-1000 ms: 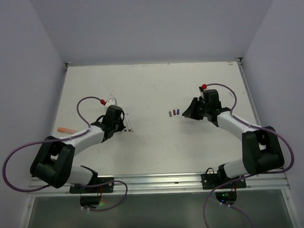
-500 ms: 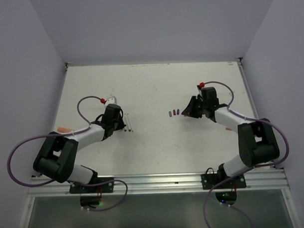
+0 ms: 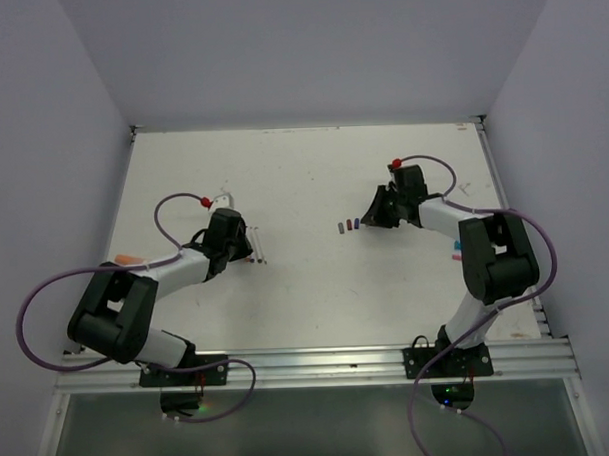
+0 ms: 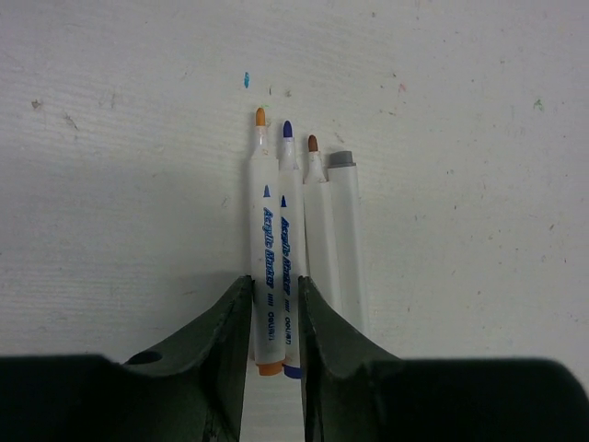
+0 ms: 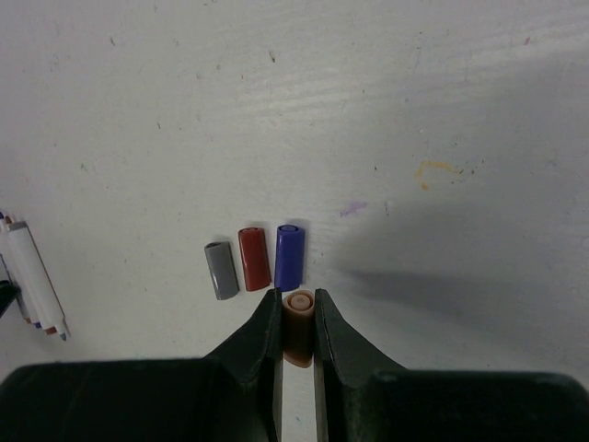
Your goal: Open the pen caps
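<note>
The right claw (image 5: 295, 296) is clamped on an orange cap (image 5: 297, 324), whose open end faces the wrist camera. The cap sits pinched between the two fingertips, just off the near end of the blue cap (image 5: 289, 256). Whether it touches the table (image 3: 303, 173) cannot be told. Three caps lie side by side in a short row a little right of the table's middle. The grey cap (image 5: 221, 270) is nearest the left edge, then the red cap (image 5: 251, 259), then the blue cap, with narrow gaps between them. Left of the middle, four uncapped white pens lie parallel and touching: the orange pen (image 4: 265, 230), blue pen (image 4: 289, 230), brown pen (image 4: 318, 230) and grey pen (image 4: 346, 230). Their tips point away from the left claw (image 4: 274, 287), except the grey pen's. That claw is low over the pens. Its jaws are narrowly parted and flank the rear ends of the orange and blue pens. Whether they squeeze those two or merely bracket them cannot be told. The brown and grey pens lie outside the jaws. A salmon marker (image 3: 130, 259) lies near the table's left edge, well apart from the pens.
</note>
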Robot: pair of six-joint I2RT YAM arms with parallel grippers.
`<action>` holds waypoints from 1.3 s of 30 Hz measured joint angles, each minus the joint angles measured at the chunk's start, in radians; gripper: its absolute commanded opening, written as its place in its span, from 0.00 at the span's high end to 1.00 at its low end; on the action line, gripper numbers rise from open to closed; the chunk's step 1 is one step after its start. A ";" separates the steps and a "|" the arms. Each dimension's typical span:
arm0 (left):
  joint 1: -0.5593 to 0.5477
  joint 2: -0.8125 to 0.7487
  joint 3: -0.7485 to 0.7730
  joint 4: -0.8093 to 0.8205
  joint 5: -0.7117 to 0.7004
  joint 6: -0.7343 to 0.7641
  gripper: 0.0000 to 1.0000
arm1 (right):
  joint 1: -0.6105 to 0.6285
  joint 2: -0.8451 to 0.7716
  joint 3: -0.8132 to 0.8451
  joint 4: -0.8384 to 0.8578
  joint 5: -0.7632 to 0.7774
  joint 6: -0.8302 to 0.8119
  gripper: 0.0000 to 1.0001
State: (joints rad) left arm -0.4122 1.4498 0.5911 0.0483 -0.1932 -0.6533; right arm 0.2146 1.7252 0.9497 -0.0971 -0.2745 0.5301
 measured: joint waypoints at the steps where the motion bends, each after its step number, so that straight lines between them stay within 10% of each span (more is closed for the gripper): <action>1: 0.001 0.002 0.000 0.003 0.002 0.000 0.71 | 0.000 0.010 0.010 0.000 0.002 -0.002 1.00; 19: 0.006 -0.050 0.000 -0.019 0.013 -0.011 0.62 | 0.000 0.077 0.032 0.020 0.007 -0.004 0.58; 28: 0.006 -0.121 0.000 -0.047 0.029 -0.016 0.61 | 0.000 0.066 0.029 0.029 0.021 -0.005 0.56; 39: 0.006 -0.229 0.008 -0.128 0.063 -0.023 0.58 | -0.014 -0.286 0.005 -0.176 0.347 0.040 0.28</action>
State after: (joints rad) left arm -0.4061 1.2205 0.5987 -0.0799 -0.1307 -0.6758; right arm 0.2008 1.4391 0.9550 -0.2733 0.0723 0.5701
